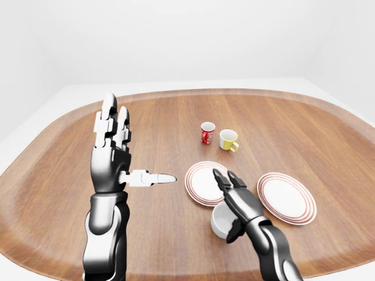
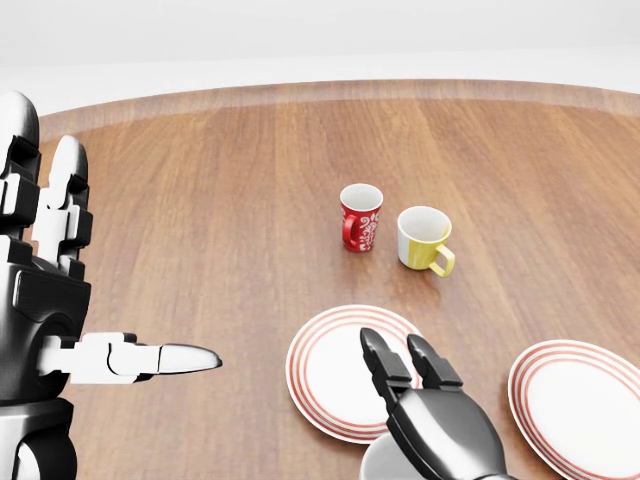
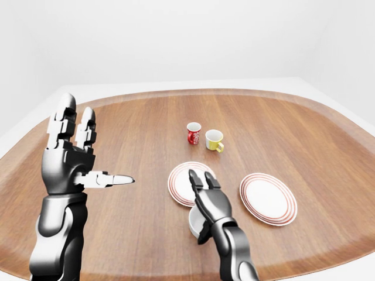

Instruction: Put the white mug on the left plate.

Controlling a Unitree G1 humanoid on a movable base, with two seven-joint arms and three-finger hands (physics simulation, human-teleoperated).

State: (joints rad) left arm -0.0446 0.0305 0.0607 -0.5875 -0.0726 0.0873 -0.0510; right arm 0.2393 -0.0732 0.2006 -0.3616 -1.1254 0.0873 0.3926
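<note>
**White mug beside the left plate, right hand over it**

The white mug [image 1: 222,222] stood on the wooden table [image 1: 176,123], just below the lower edge of the left plate [image 1: 202,182] in the left-eye view, not on it. The right hand [image 1: 237,199] lay over the mug's right side, its two long fingers [image 2: 385,362] stretched out straight above the plate and the thumb curved down past the mug's wall; whether it truly gripped the mug could not be told. The left hand [image 1: 111,149] was raised upright and open, well apart from the mug, thumb pointing right. A red mug [image 2: 360,217] and a yellow mug [image 2: 424,239] stood near each other above the plates. The right plate [image 1: 286,197] lay beside the left one.
</note>
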